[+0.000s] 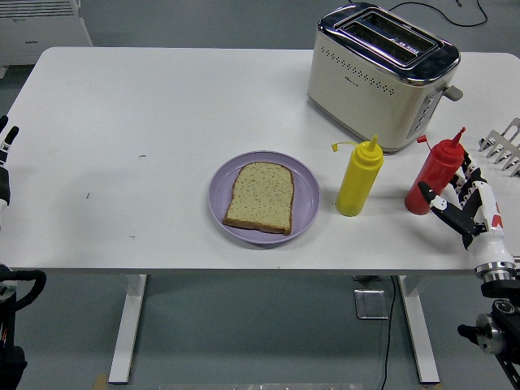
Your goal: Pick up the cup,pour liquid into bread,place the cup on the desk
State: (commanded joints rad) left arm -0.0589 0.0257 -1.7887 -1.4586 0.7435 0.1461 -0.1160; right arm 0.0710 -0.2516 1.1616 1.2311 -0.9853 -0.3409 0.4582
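Red squeeze bottle (435, 175), the nearest thing to a cup, stands on the tabletop (162, 106) right of the yellow bottle (359, 177). Right hand (467, 203) beside it, fingers (439, 205) spread, empty. Best draw the open hand away to the right, clear of the bottle.

left hand (5, 162): mostly cut off at left edge | metal rack (505, 146): cut by right edge
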